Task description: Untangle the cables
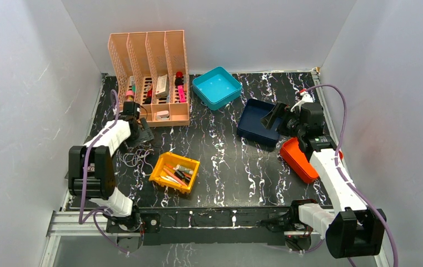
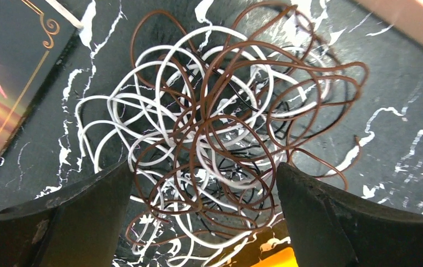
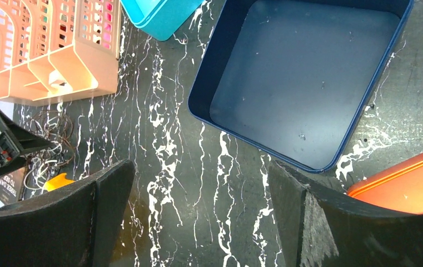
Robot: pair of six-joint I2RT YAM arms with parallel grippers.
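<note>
The cables are a palm-sized tangle of thin brown, white and black wires lying in curly loops on the black marbled table. In the top view the cables lie at the left, in front of the peach organizer. My left gripper is open, its two dark fingers standing either side of the tangle's near part, gripping nothing. It hovers over the tangle in the top view. My right gripper is open and empty over bare table beside the dark blue tray. The cables show far left in that view.
A peach slotted organizer stands at the back left, a teal tray beside it. The dark blue tray and an orange bin are at the right. A yellow bin of small items sits near the tangle. A dark printed card lies left of it.
</note>
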